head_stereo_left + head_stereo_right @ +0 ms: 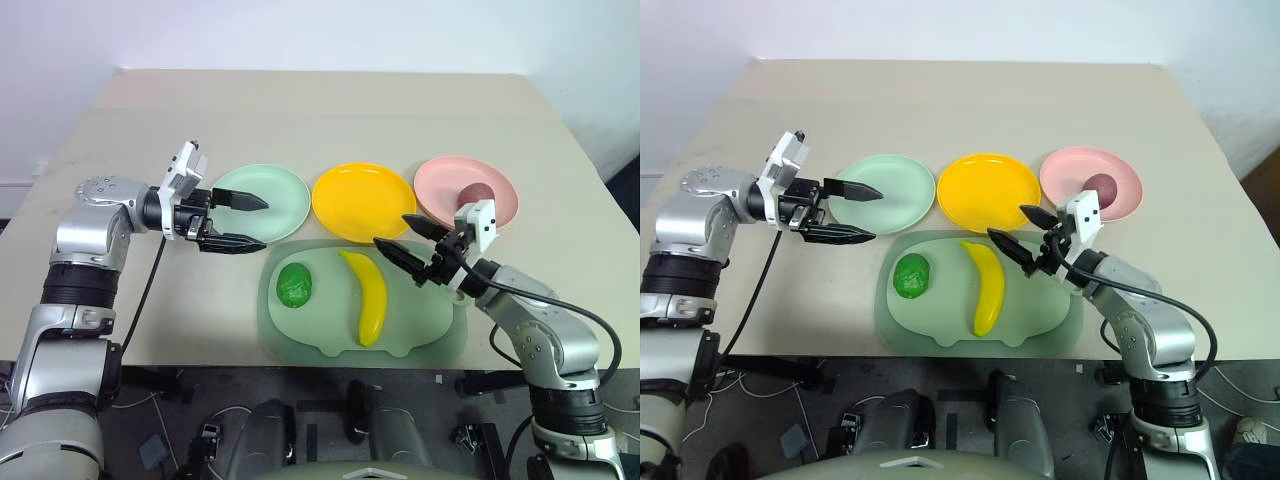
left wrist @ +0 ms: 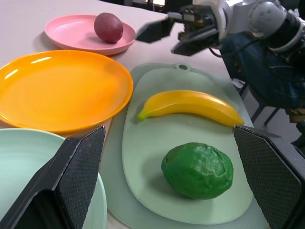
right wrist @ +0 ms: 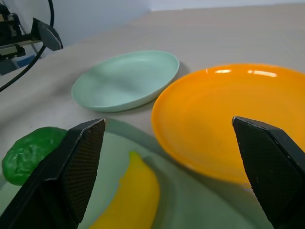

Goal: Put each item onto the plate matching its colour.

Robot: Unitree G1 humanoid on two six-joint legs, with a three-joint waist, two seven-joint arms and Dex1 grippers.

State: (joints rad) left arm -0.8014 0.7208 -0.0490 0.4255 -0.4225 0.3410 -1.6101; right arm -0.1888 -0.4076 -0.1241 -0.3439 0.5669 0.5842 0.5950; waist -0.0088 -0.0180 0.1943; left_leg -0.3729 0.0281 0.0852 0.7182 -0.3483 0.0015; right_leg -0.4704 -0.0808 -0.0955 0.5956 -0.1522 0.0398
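Three plates stand in a row: mint green (image 1: 275,190), yellow (image 1: 362,200), pink (image 1: 450,185). A dark red fruit (image 1: 477,194) rests on the pink plate. The green bumpy fruit (image 1: 295,284) and the yellow banana (image 1: 368,295) lie on the pale-green mat (image 1: 430,325) in front of the plates. My left gripper (image 1: 242,222) is open and empty, hovering over the near left rim of the mint plate. My right gripper (image 1: 402,240) is open and empty, above the mat's far right corner, just right of the banana's top end.
The beige table (image 1: 320,110) stretches back behind the plates. The mat lies at the table's near edge. The mat's loop tab (image 2: 181,66) points toward my right arm.
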